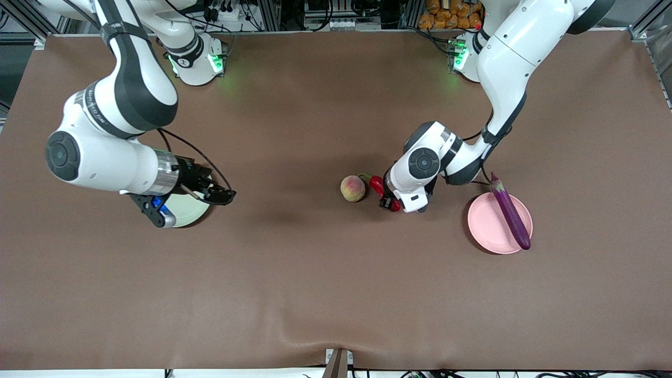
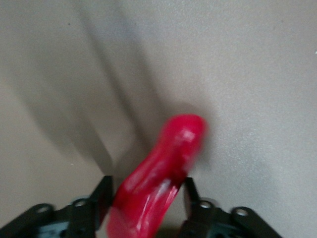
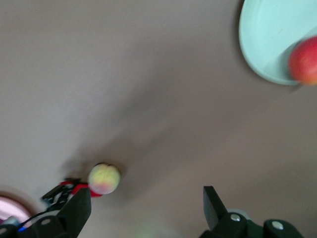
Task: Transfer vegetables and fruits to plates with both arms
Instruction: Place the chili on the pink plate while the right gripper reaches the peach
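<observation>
Wide brown matte table [image 1: 315, 294], cluttered cables and equipment [image 1: 336, 13] along its edge.

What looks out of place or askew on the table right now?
The eggplant lies askew on the pink plate, both ends poking past the rim. Peach and chili pepper are off any plate, the chili between the left claw's fingers.

High front camera facing the robots, left wrist close above chili pepper [image 2: 158, 178], right wrist farther, sharing it.
</observation>
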